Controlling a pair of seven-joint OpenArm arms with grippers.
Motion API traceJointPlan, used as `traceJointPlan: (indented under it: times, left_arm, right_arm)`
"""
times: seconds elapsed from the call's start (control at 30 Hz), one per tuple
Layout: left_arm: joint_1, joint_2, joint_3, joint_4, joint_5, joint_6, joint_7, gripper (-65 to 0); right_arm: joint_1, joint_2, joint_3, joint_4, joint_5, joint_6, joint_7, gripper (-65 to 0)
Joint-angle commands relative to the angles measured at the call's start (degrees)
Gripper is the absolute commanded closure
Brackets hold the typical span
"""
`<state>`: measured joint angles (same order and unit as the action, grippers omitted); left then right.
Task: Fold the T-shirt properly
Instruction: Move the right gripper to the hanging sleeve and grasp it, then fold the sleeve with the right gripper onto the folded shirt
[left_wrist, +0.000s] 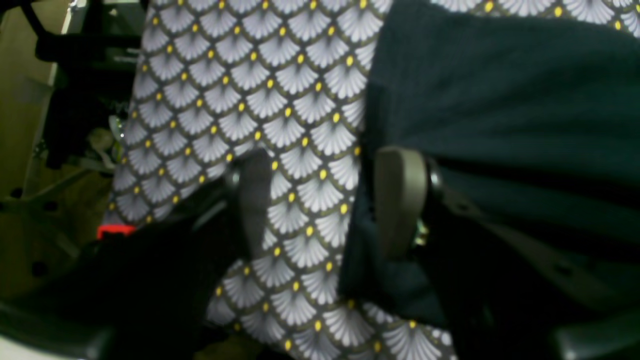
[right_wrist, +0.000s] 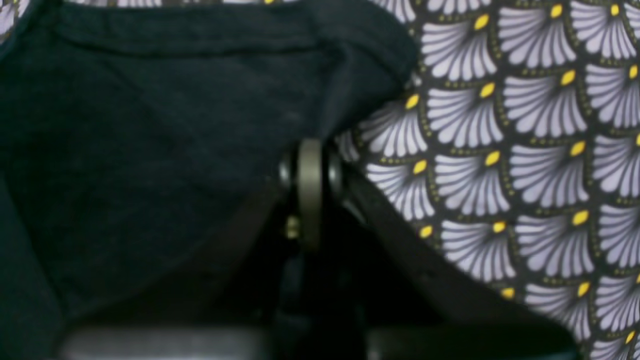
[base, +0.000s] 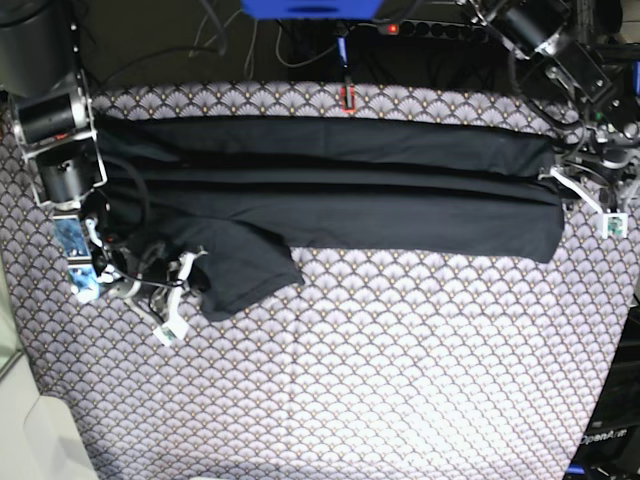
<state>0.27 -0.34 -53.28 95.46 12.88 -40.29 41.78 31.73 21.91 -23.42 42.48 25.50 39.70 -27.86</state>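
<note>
The black T-shirt (base: 330, 190) lies as a long folded band across the far half of the patterned tablecloth (base: 380, 360), with one sleeve (base: 245, 270) sticking out toward the front at its left end. At that sleeve end, my right gripper (base: 190, 272) is down on the cloth. In the right wrist view its fingers (right_wrist: 310, 190) are pressed together, shut on the T-shirt (right_wrist: 150, 150) at its edge. My left gripper (base: 582, 195) is at the other end and open (left_wrist: 327, 200). One finger (left_wrist: 400, 200) is over the dark fabric (left_wrist: 500, 100), the other (left_wrist: 255, 200) over bare tablecloth.
The tablecloth (left_wrist: 300, 100) covers the whole table. A blue box (base: 310, 8) and cables lie behind the table's far edge. A small red item (left_wrist: 115, 231) and dark equipment sit beyond the table edge in the left wrist view.
</note>
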Motion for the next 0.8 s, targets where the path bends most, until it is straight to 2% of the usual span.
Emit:
traceJointPlan:
  times: [0.0, 0.07, 0.23, 0.33, 0.5, 0.67, 0.77]
  left_arm:
    - [-0.93, -0.76, -0.04, 1.11, -0.53, 0.29, -1.12, -32.8]
    - [-1.02, -0.85, -0.04, 1.2, -0.97, 0.29, -1.12, -32.8]
    - [-1.02, -1.11, -0.04, 1.2, -0.97, 0.29, -1.12, -32.8]
    - [-1.02, -1.29, -0.04, 1.11, -0.97, 0.29, -1.12, -32.8]
    - [-1.02, -1.29, -0.04, 1.11, -0.97, 0.29, -1.12, -32.8]
    - [-1.02, -1.46, -0.04, 1.11, -0.62, 0.29, -1.3, -32.8]
    - [-1.02, -2.25, -0.04, 1.11, -0.8, 0.29, -1.21, -32.8]
  right_arm:
    - [1.55, 0.55, 0.25, 0.82, 0.22, 0.3, -0.41, 0.0]
    - [1.64, 0.73, 0.17, 1.26, 0.22, 0.3, -0.85, 0.0]
    - [-1.97, 4.77, 1.4, 13.92, 0.39, 0.3, -5.59, 0.0]
    - [-7.77, 6.79, 5.79, 26.31, 0.39, 0.3, -9.37, 0.0]
    - [-17.09, 7.76, 13.09, 44.33, 0.39, 0.3, -15.35, 0.0]
    - [-28.25, 7.93, 20.47, 58.75, 0.39, 0.3, -16.85, 0.0]
    - [-34.49, 7.93, 25.84, 63.32, 0.22, 0.3, -16.85, 0.0]
